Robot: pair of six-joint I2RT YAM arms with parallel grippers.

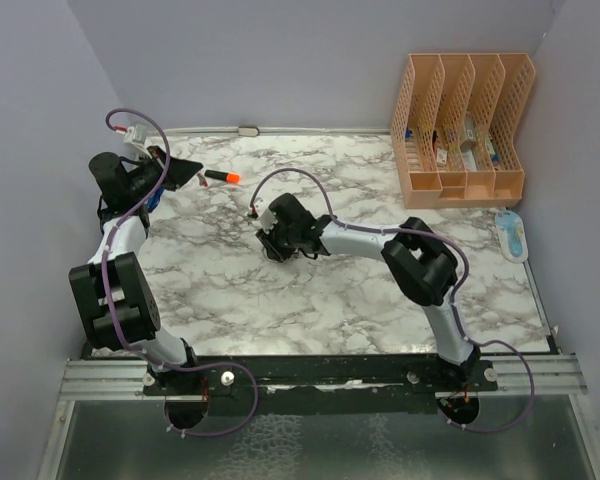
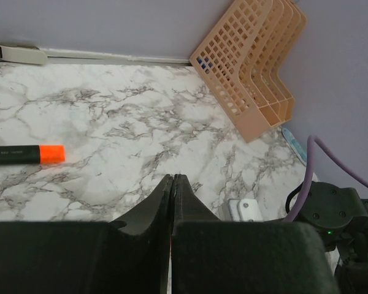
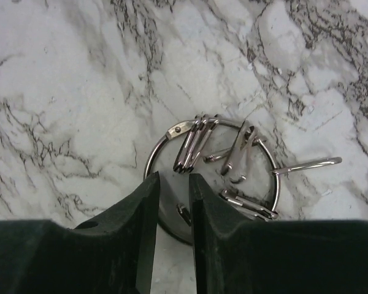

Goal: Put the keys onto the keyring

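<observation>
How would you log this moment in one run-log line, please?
left pincer: shut, near orange-capped marker | right pincer: slightly open, low over keyring | keys: bunched at keyring | keyring: flat on marble table

- no word, number, brand or sign can be read in any of the views.
- marker [image 2: 26, 154]: faint pale marks run along its black barrel, too small to read.
- file rack [image 1: 480, 185]: the things standing in its slots show small coloured patches that may be labels, too small and blurred to tell.
- keys [image 3: 191, 144] on the keyring [image 3: 152, 160]: bare shiny metal from the right wrist view, with no stamp or number that can be made out.
</observation>
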